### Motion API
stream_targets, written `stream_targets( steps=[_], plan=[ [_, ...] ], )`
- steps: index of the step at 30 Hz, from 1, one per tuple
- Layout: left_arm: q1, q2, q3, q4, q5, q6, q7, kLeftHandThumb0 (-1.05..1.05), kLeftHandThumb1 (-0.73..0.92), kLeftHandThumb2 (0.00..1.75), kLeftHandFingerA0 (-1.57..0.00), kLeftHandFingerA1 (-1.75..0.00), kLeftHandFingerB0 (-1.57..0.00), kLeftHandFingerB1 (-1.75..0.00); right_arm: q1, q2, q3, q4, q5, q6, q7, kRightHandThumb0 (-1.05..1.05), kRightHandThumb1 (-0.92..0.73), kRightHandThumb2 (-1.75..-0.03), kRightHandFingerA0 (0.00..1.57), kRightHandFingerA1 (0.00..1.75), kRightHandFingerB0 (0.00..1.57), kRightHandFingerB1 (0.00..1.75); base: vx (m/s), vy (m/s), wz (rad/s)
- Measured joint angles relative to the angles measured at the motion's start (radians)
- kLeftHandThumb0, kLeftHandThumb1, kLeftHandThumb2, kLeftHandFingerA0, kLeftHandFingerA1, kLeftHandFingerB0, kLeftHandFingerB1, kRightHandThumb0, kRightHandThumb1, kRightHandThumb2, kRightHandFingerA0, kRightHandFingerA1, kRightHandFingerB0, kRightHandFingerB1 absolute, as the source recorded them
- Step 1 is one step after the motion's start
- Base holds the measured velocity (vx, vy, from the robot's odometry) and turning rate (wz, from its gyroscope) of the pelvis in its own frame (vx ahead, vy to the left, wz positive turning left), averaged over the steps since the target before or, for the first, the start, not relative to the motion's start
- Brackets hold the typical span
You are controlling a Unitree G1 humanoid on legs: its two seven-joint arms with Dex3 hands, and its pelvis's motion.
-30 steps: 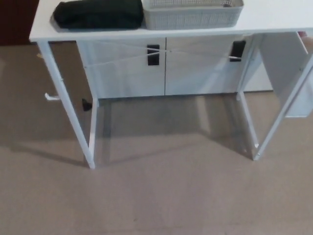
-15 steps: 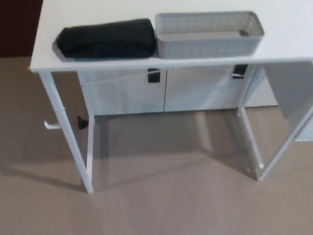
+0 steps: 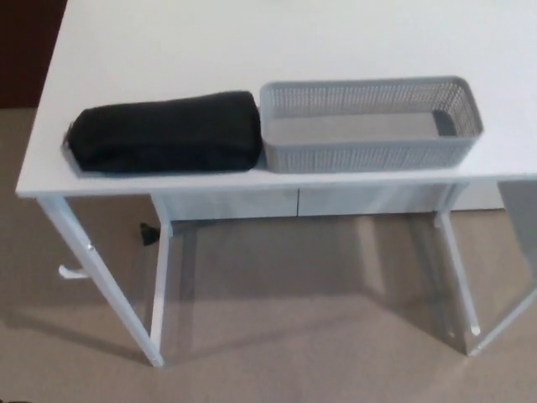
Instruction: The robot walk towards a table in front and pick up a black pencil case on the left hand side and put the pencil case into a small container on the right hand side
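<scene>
A black pencil case (image 3: pixel 165 133) lies lengthwise near the front edge of the white table (image 3: pixel 252 50), on its left side. Right beside it, touching or nearly touching its right end, stands a grey mesh container (image 3: pixel 369 124) with nothing visible inside. Neither of my hands nor any arm shows in the head view.
The table's thin white legs (image 3: pixel 101 285) stand on a beige carpet (image 3: pixel 285 353). A white cabinet (image 3: pixel 294 203) sits behind, under the tabletop. A small black object (image 3: pixel 148 234) and a white hook-like piece (image 3: pixel 70 271) are near the left legs. Dark furniture (image 3: pixel 25 50) stands at the far left.
The whole picture has shifted: the table now appears lower and larger in the frame, showing more of its top, so the camera has come closer. The pencil case and container keep their places on the table.
</scene>
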Motion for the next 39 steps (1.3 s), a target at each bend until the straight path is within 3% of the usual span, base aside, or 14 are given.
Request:
stream_targets(
  steps=[7, 18, 37, 38, 39],
  plan=[
    [0.009, 0.0, -0.014, 0.002, 0.007, 0.0, 0.006, -0.43, 0.71, 0.61, -0.45, -0.4, -0.33, -0.34, 0.006, -0.003, 0.003, -0.002, -0.001, -0.001, 0.001, -0.29, -0.48, -0.54, 0.89, 0.58, 0.8, 0.53, 0.21, -0.156, -0.12],
    [0.004, 0.013, -0.03, 0.011, 0.012, -0.004, 0.011, -0.45, 0.71, 0.61, -0.46, -0.39, -0.32, -0.33, 0.016, 0.001, 0.004, -0.001, -0.001, -0.007, 0.004, -0.27, -0.5, -0.55, 0.86, 0.57, 0.79, 0.54, 0.03, 0.115, 0.04],
    [0.045, 0.009, -0.051, 0.004, 0.031, -0.005, 0.02, -0.43, 0.7, 0.61, -0.38, -0.41, -0.24, -0.32, 0.089, -0.001, -0.002, -0.003, -0.001, -0.021, 0.01, -0.25, -0.47, -0.54, 0.88, 0.59, 0.81, 0.54, 0.0, -0.023, 0.0],
    [0.046, 0.009, -0.051, 0.003, 0.031, -0.005, 0.02, -0.5, 0.56, 0.79, -0.29, -0.49, -0.13, -0.4, 0.089, -0.001, -0.002, -0.003, -0.001, -0.022, 0.01, -0.27, -0.47, -0.54, 0.89, 0.58, 0.82, 0.54, 0.0, 0.0, 0.0],
    [0.046, 0.009, -0.048, 0.001, 0.031, -0.005, 0.02, -0.5, 0.56, 0.79, -0.29, -0.49, -0.13, -0.4, 0.09, -0.001, -0.003, -0.004, 0.0, -0.023, 0.01, -0.27, -0.47, -0.54, 0.89, 0.58, 0.82, 0.54, 0.0, 0.0, 0.0]
  ],
)
